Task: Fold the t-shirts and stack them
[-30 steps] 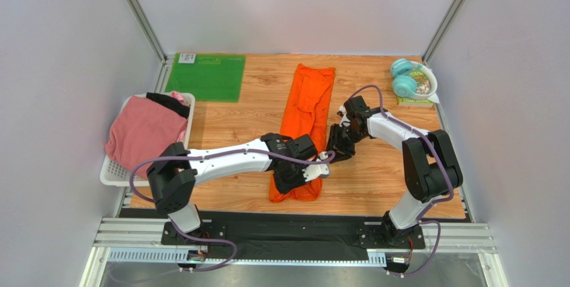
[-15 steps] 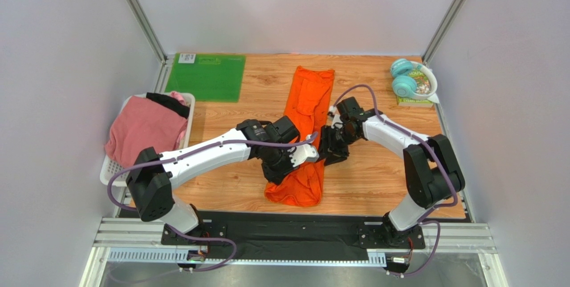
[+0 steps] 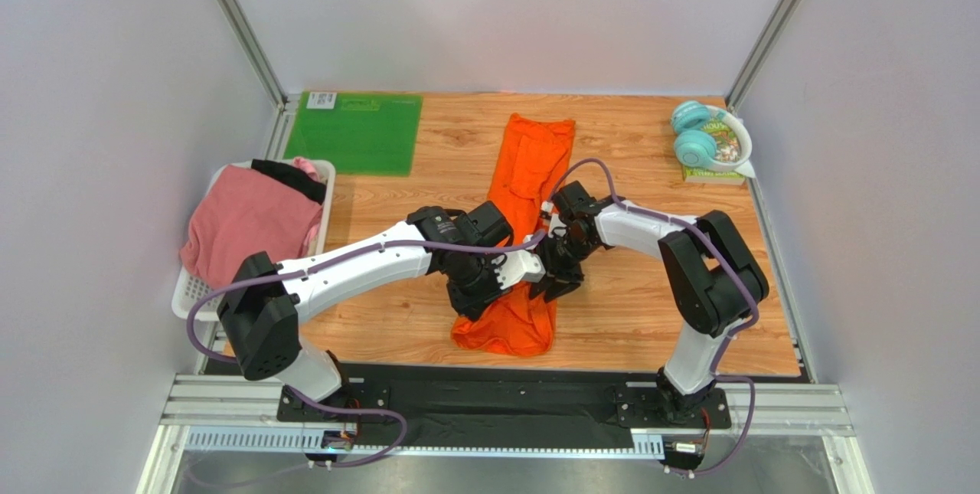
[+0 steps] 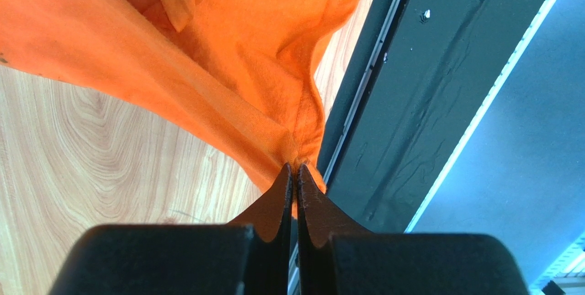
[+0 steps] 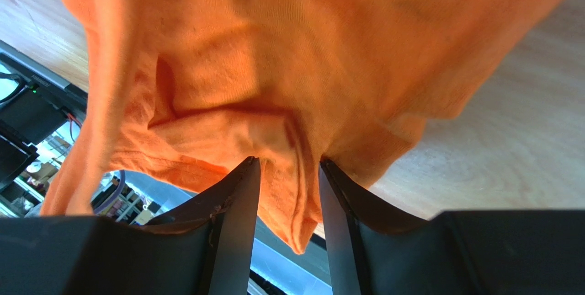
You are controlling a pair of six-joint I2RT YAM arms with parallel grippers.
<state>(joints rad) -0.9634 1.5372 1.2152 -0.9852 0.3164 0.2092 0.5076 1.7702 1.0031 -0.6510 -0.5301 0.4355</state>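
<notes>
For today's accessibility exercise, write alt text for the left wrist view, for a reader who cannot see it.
The left gripper, its dark fingertips shut, pinches a bunched fold of the orange t-shirt, which drapes upward and away across the frame. Pale wooden table lies beneath on the left, and the black base rail runs diagonally on the right.

bright orange tee (image 3: pixel 520 190), dusty pink tee (image 3: pixel 244 224), black tee (image 3: pixel 290 177), green mat (image 3: pixel 354 132), wood-grain tbl (image 3: pixel 644 316)

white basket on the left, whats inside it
The white basket holds a dusty pink t-shirt heaped on top, with a black t-shirt at its far end. Anything beneath them is covered by the cloth.
</notes>
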